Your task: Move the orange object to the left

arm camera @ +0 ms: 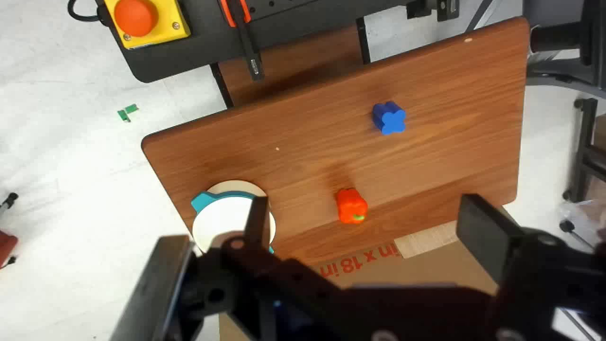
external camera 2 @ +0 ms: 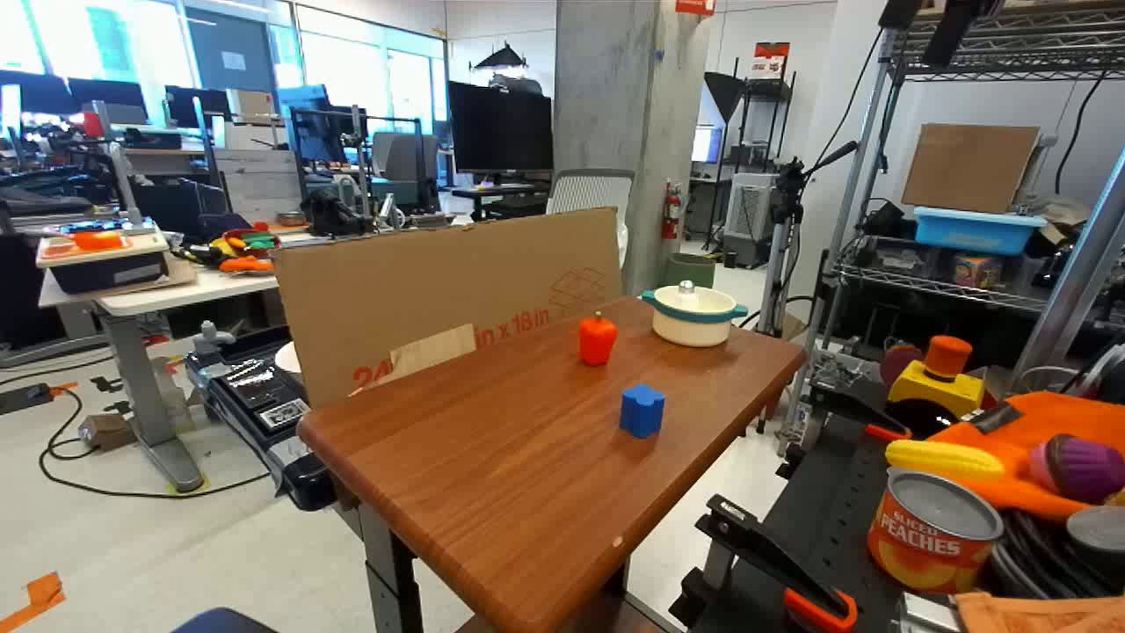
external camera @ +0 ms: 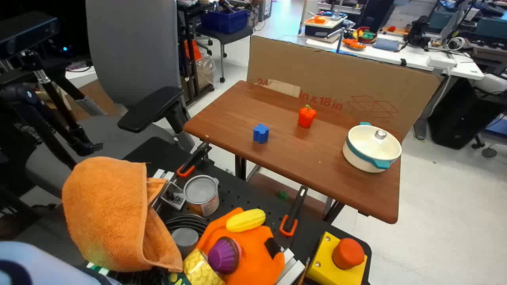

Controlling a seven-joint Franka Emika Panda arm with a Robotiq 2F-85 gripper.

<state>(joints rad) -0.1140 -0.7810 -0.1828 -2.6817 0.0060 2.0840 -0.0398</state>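
Though a pale cardboard patch [external camera: 283, 88] interrupts red print [external camera: 325, 101] in an exterior view, "in x 18 in" shows beyond the orange-red bell pepper [external camera: 306, 117] on the far half of the brown wooden table [external camera: 225, 118]. In an exterior view, the grey-lidded can [external camera 2: 927, 538] reads "SLICED PEACHES". In the wrist view, the blurred black gripper [arm camera: 362, 213], fingers well apart, partly hides the cream lidded pot [arm camera: 222, 215].

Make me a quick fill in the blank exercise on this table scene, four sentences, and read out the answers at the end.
The orange-red pepper has a stem colored ____.
The small lobed block on the table is colored ____.
In an exterior view, the can reads "Sliced ____".
In the wrist view, the jaws hold ____.

Missing words: green; blue; peaches; nothing.
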